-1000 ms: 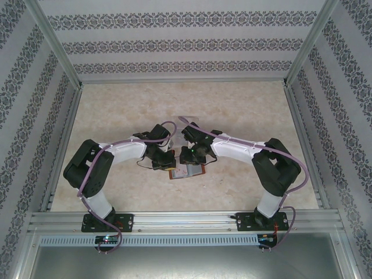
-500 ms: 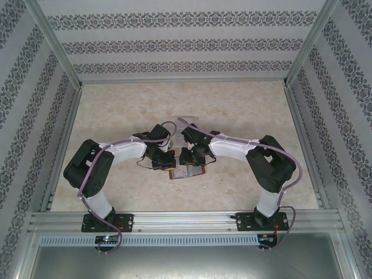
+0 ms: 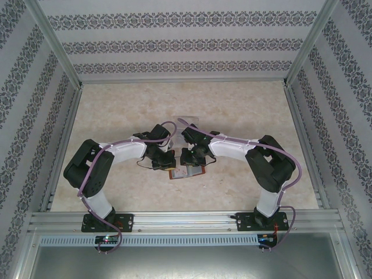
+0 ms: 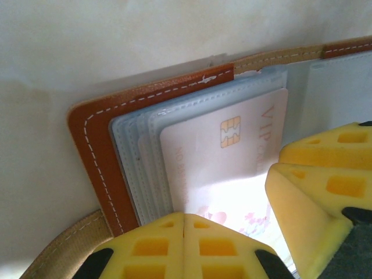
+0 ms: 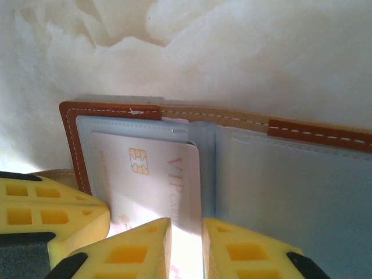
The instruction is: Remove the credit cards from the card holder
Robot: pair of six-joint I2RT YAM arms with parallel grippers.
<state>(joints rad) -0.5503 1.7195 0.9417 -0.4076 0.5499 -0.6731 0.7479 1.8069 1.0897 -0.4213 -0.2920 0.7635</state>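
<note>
Your two arms meet at mid-table over the reddish-brown stitched leather card holder (image 3: 187, 172), which lies open and flat on the pale marbled tabletop (image 3: 232, 110). Your left gripper (image 4: 183, 244) has its yellow pads pressed together, seam to seam, at the outer edge of the leaf on the left arm's side, just beside the tan strap (image 4: 58, 247). Your right gripper (image 5: 186, 244) holds its yellow fingers a narrow slit apart over the right edge of a pale rectangular plastic credit card (image 5: 157, 174) with a gold chip, lettered VIP. You cannot tell whether they pinch it. The card sits in the top greyish clear pocket (image 4: 131, 151) of that leaf
</note>
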